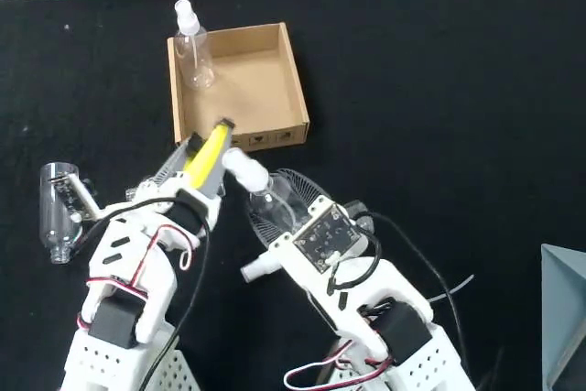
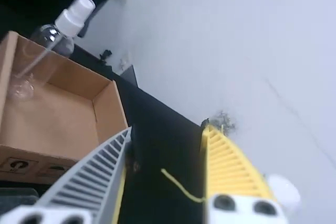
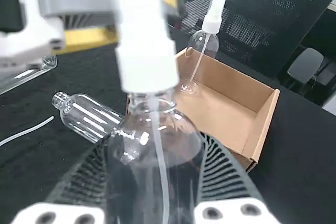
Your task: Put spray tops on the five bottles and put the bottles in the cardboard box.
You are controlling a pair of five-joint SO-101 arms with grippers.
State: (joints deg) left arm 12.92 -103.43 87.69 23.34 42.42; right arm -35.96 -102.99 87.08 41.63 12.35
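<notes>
Tabletop [image 1: 458, 89] black under box [image 1: 296, 75], chair [image 3: 262, 9] beyond

Nothing legible on show here, no words or numbers to call out. The cardboard box [image 1: 295, 80] carries a few small dark printed marks [image 1: 260, 140] on its outer front wall, too small to make out.

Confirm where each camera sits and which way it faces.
High: fixed above, looks down at table; both arms enter at the bottom edge.
Left wrist: on left arm, faces cardboard box past the open left gripper.
Right wrist: on right arm, faces box past right gripper clamping a bottle.
Shared: all three show the box's capped bottle.
</notes>
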